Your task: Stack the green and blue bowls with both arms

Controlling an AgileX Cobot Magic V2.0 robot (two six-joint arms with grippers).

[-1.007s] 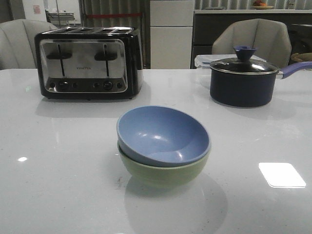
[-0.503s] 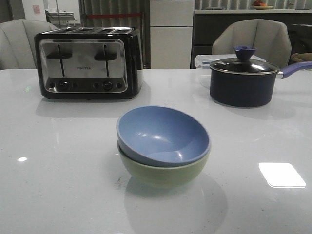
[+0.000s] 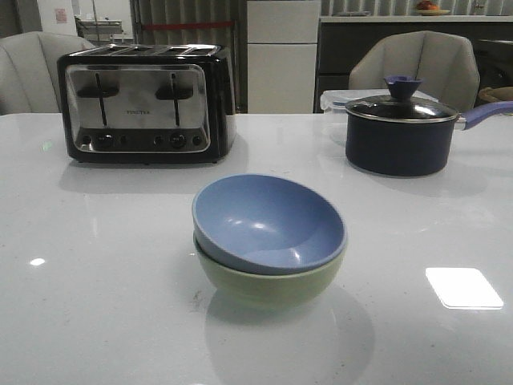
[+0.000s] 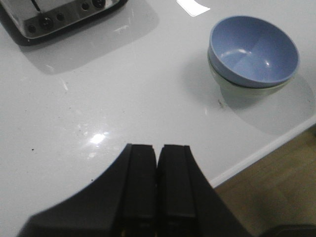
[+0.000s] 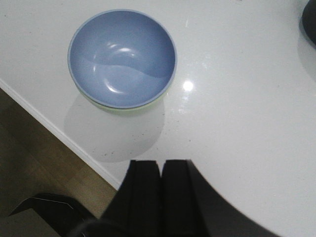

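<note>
blue bowl (image 3: 268,224) nested in green bowl (image 3: 272,285), white table (image 3: 96,265)

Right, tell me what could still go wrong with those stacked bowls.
The dusty blue glossy bowl sits tilted in the pale sage green bowl, so a knock might slide it off. In the wrist views the stack stands fairly near the white table's edge. Both shut grippers, left and right, are clear of it.

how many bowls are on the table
2, nested mid-table: the blue bowl sits tilted inside the green bowl. None seem hidden.
</note>
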